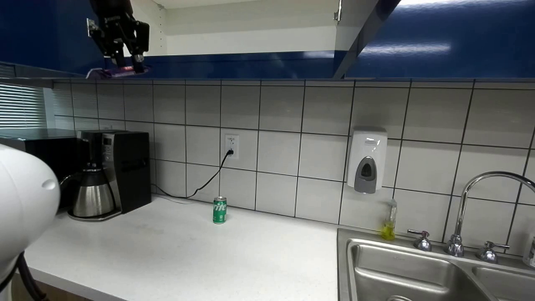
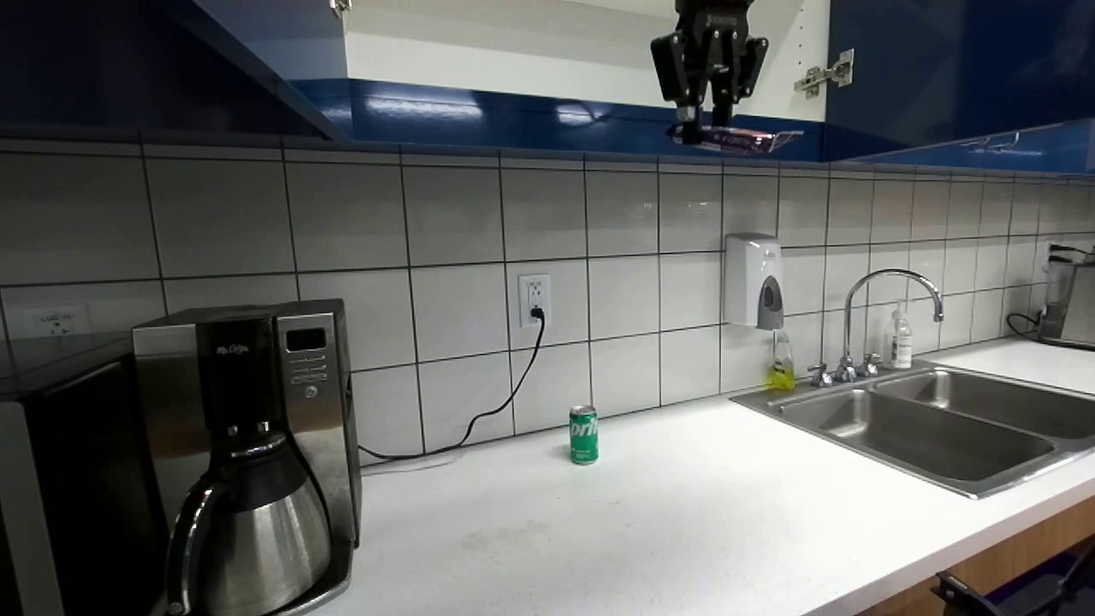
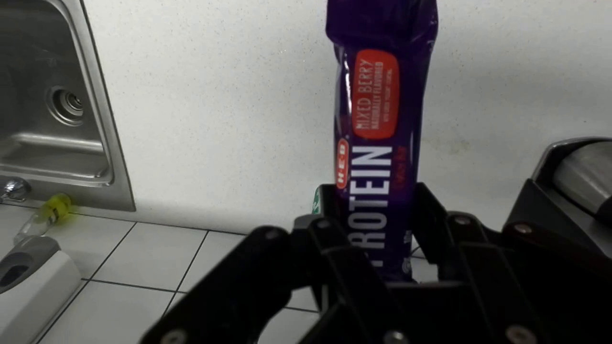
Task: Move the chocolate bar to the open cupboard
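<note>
The protein bar (image 3: 382, 119) has a dark purple wrapper with a red label and white lettering. My gripper (image 3: 375, 205) is shut on it, a finger on each side, with the bar's far end sticking out beyond the fingers. In both exterior views the gripper (image 1: 129, 66) (image 2: 707, 124) points down and holds the bar (image 1: 100, 74) (image 2: 746, 140) roughly level, high above the counter. The open cupboard (image 1: 250, 41) (image 2: 505, 56) has a white interior behind the gripper. In both exterior views the bar overlaps the cupboard's blue lower trim. The cupboard is out of the wrist view.
An open blue cupboard door (image 1: 439, 46) (image 2: 958, 77) stands beside the opening. Below, a green can (image 1: 219, 210) (image 2: 583, 435) and a coffee maker (image 1: 131, 171) (image 2: 316, 368) stand on the white counter (image 1: 188, 251). A soap dispenser (image 1: 368, 146) hangs above the sink (image 1: 347, 267).
</note>
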{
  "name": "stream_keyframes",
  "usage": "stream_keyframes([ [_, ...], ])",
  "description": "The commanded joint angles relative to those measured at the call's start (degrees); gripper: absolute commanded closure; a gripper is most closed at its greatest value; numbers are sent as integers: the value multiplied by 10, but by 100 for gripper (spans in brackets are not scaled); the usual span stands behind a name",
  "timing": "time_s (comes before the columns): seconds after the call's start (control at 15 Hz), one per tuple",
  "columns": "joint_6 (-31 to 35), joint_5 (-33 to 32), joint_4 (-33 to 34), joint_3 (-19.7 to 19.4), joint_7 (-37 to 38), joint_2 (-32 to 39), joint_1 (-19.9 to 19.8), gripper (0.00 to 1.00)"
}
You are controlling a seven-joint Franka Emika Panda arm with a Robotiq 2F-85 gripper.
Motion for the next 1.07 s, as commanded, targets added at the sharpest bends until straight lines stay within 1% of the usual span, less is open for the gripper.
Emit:
stream_keyframes([
  [0.0,-45,1,81,16,29,23,-24,84],
  [0.33,-55,-4,155,29,60,56,-40,84],
  [0.67,-27,-12,208,42,80,100,-44,84],
  [1.0,0,-19,249,47,100,138,-42,84],
])
